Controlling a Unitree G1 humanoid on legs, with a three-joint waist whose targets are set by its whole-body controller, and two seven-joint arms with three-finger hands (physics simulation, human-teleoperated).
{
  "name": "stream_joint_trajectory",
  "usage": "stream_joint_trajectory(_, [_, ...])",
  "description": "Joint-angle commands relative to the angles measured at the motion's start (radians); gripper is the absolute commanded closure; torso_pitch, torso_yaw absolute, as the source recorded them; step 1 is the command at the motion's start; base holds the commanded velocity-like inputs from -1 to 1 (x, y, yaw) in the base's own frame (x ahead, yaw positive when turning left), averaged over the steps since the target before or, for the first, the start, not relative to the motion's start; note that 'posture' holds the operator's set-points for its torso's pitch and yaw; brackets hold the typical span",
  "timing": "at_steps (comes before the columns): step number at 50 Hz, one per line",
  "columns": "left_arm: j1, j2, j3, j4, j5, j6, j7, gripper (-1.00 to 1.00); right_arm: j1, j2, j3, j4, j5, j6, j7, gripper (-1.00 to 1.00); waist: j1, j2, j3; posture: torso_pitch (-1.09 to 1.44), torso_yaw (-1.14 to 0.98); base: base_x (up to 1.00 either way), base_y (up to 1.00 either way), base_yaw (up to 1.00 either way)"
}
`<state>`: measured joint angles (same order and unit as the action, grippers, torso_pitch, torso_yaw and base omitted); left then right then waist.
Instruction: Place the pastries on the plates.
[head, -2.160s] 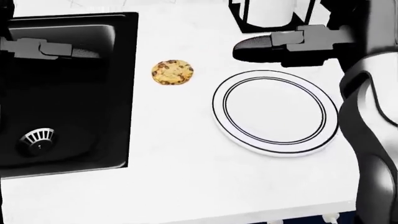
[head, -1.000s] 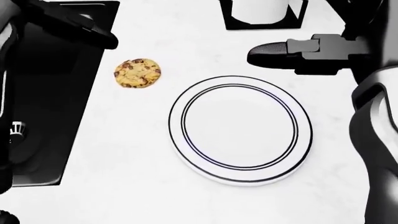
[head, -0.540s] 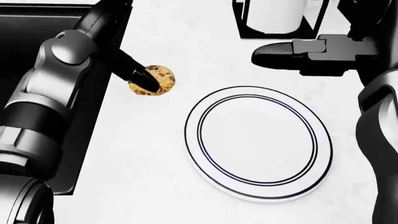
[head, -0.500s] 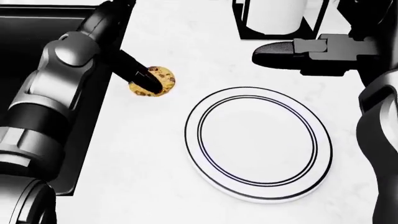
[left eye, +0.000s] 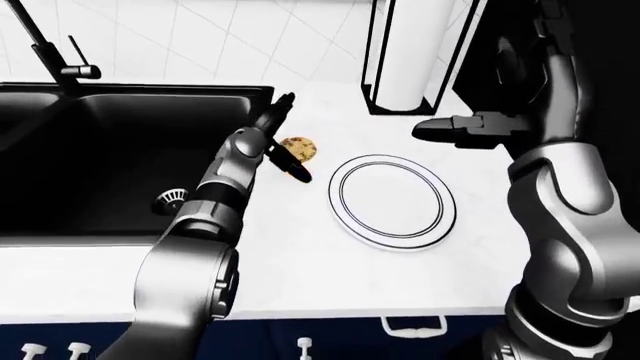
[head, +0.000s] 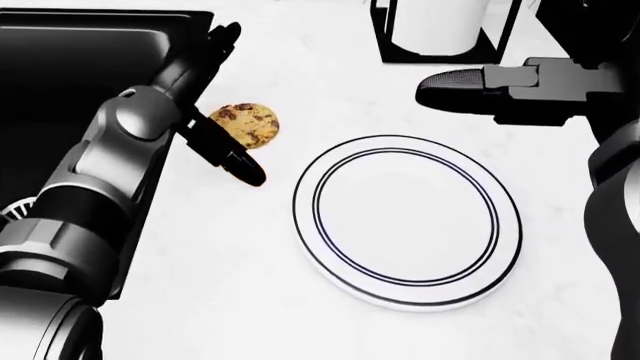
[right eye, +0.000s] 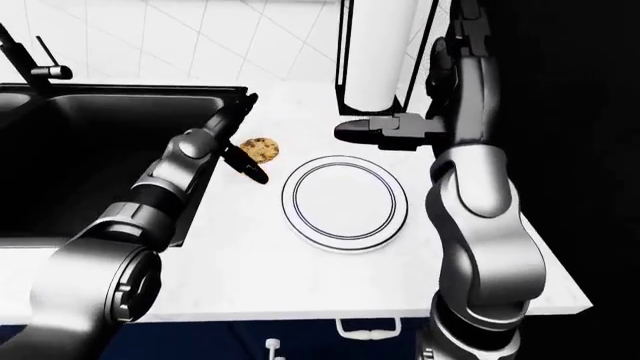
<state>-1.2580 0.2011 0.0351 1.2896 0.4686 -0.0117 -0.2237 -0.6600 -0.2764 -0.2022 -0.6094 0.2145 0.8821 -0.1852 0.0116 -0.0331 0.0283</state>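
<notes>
A chocolate-chip cookie (head: 250, 126) lies on the white counter, between the sink and a white plate with two dark rings (head: 408, 219). The plate holds nothing. My left hand (head: 222, 112) is open at the cookie's left edge. One finger (head: 222, 37) points toward the top of the head view, and another finger (head: 238, 165) reaches down past the cookie's lower left. The fingers do not close round the cookie. My right hand (head: 450, 81) is open and empty, with fingers stretched leftward, hovering above the plate's top edge.
A black sink (head: 60, 90) fills the left of the head view, with its drain (left eye: 170, 199) and faucet (left eye: 60, 64) in the left-eye view. A paper-towel roll in a black holder (head: 440, 26) stands just beyond my right hand. The counter's edge runs along the bottom of the left-eye view (left eye: 380, 311).
My left arm swung in over the sink to the cookie. Its lower finger, which lay across the cookie half a second ago, now sits below-left of it. The view shifted slightly.
</notes>
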Motion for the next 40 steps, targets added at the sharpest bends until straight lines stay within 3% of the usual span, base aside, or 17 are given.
stream_joint_trajectory(1, [-0.039,0.011,0.007,-0.036,0.001,-0.024,0.012,-1.00,-0.024,-0.010,-0.010,-0.026,-0.001,-0.026,-0.001,-1.00,0.000,-0.001,-0.028,0.00,0.00,0.00,0.00,0.00])
stream_joint_trajectory(11, [-0.030,0.020,0.015,-0.013,0.017,-0.025,0.036,-0.99,-0.014,-0.009,-0.012,-0.041,-0.003,-0.017,-0.004,-1.00,-0.001,0.001,-0.032,0.00,0.00,0.00,0.00,0.00])
stream_joint_trajectory(12, [-0.031,0.019,0.017,-0.010,0.016,-0.024,0.035,-0.86,-0.013,-0.009,-0.012,-0.044,-0.003,-0.016,-0.005,-1.00,-0.001,0.001,-0.033,0.00,0.00,0.00,0.00,0.00])
stream_joint_trajectory(18, [-0.026,0.016,0.016,-0.009,0.020,-0.023,0.030,-0.66,-0.008,-0.009,-0.012,-0.042,-0.003,-0.021,-0.005,-1.00,0.000,0.002,-0.033,0.00,0.00,0.00,0.00,0.00])
stream_joint_trajectory(21, [-0.028,0.019,0.016,-0.009,0.022,-0.020,0.025,-0.46,-0.017,-0.011,-0.011,-0.039,-0.002,-0.018,-0.005,-1.00,0.001,0.002,-0.033,0.00,0.00,0.00,0.00,0.00])
stream_joint_trajectory(40, [-0.013,0.003,0.009,-0.004,0.042,-0.022,0.007,-0.02,-0.005,-0.017,-0.021,-0.065,0.009,-0.004,-0.011,-1.00,0.000,0.002,-0.037,0.00,0.00,0.00,0.00,0.00])
